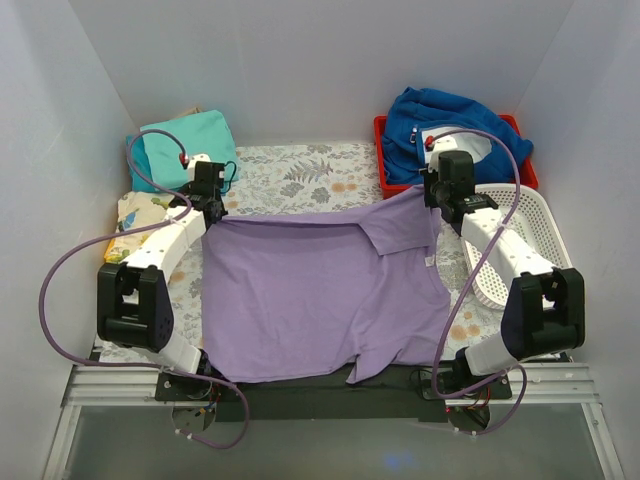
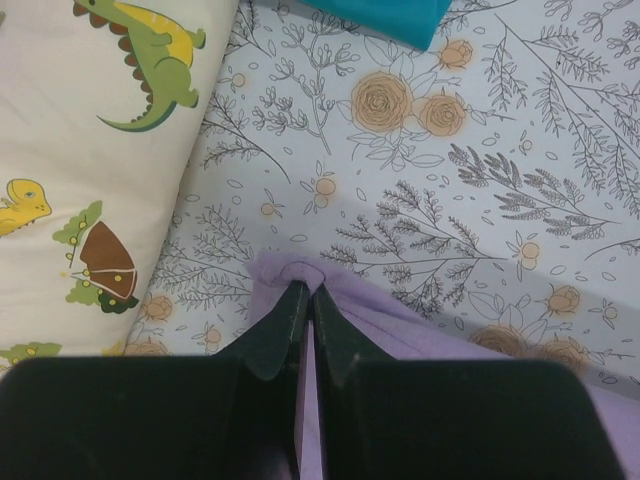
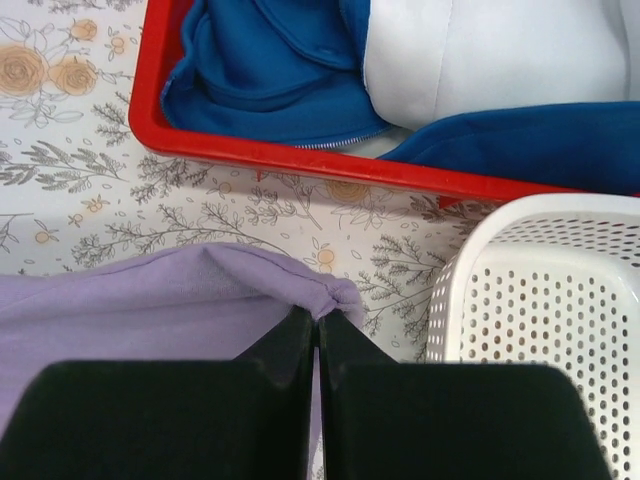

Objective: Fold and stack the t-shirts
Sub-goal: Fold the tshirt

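A lavender-purple t-shirt (image 1: 310, 290) lies spread over the middle of the floral cloth. My left gripper (image 1: 208, 207) is shut on its far left corner; the pinched purple hem (image 2: 290, 275) bunches at the fingertips. My right gripper (image 1: 447, 205) is shut on its far right corner, with purple fabric (image 3: 240, 285) gathered at the tips. A sleeve (image 1: 400, 225) is folded over near the right gripper. A folded turquoise t-shirt (image 1: 185, 145) lies at the back left, with its teal edge in the left wrist view (image 2: 385, 18).
A red tray (image 1: 382, 150) at the back right holds a royal-blue fleece jacket (image 1: 440, 125). A white perforated basket (image 1: 515, 245) stands beside the right arm. A dinosaur-print cloth (image 1: 135, 220) lies at the left.
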